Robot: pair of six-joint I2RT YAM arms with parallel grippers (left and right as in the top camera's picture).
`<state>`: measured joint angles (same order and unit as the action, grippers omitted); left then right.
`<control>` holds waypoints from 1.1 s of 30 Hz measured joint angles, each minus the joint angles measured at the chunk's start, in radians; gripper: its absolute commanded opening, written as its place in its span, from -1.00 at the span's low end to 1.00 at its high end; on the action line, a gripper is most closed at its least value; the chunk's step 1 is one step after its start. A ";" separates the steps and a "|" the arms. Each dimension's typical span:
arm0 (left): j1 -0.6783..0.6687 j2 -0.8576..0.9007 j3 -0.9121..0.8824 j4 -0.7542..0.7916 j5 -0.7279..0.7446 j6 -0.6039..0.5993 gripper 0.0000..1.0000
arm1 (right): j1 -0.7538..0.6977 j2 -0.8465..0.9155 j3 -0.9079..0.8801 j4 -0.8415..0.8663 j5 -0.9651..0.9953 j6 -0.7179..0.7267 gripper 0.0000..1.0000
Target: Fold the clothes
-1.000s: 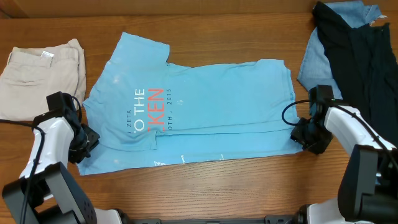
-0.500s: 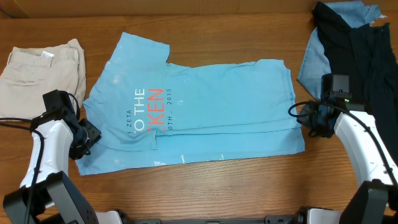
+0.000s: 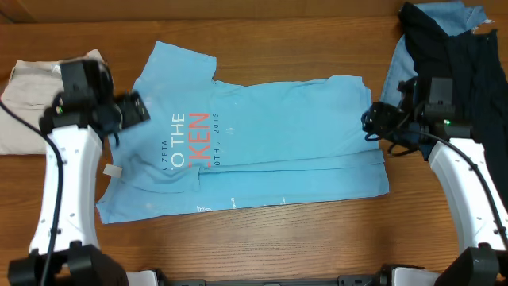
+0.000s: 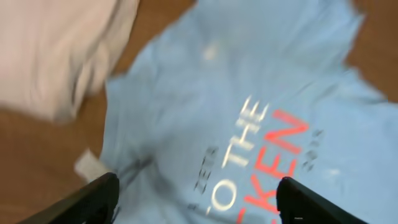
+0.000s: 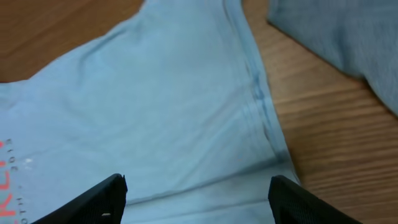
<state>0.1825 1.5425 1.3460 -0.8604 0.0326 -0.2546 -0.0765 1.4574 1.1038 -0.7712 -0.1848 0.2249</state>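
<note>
While both arms hover at opposite ends of the T-shirt (image 3: 270, 135), neither one has cloth in hand! The shirt lies spread across the middle of the table (image 3: 262, 246), lettering (image 3: 190, 139) up, sleeve end toward frame left, hemmed end toward frame right.

Left gripper (image 3: 131, 110) sits over the shoulder area at centre left. Its fingers (image 4: 93, 199) are spread wide in the wrist view, with the shirt's printed lettering below between them. Right gripper (image 3: 373, 119) mirrors it above the hem on the right, jaws parted and empty, the seam plain beneath.

Why that spacing? Looks to me like a two-ended pickup: one arm per end keeps the fabric taut so a fold lands straight. A long crease runs across the lower part of the shirt, so I'd judge one lengthwise fold is in. One sleeve (image 3: 178, 59) pokes out at upper left, unfolded.

Beige trousers (image 3: 20, 111) lie at far left, near the shirt. Dark and denim garments (image 3: 456, 56) are heaped at upper right. Both piles are set off to the sides of the work, though the denim edge looks close enough to snag.
</note>
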 measured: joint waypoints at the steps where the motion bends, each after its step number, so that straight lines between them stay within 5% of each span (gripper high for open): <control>1: -0.002 0.024 0.051 -0.001 0.003 0.015 0.74 | 0.006 0.000 0.011 -0.005 -0.001 -0.003 0.54; 20: -0.006 0.798 0.685 0.099 0.050 0.242 0.81 | 0.040 -0.004 0.033 -0.054 -0.017 -0.035 0.54; 33: -0.006 0.937 0.727 0.222 0.108 0.281 0.59 | 0.040 -0.004 0.033 -0.058 -0.017 -0.039 0.51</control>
<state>0.1761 2.4790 2.0735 -0.6384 0.1402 0.0265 -0.0368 1.4536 1.1370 -0.8295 -0.2020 0.1864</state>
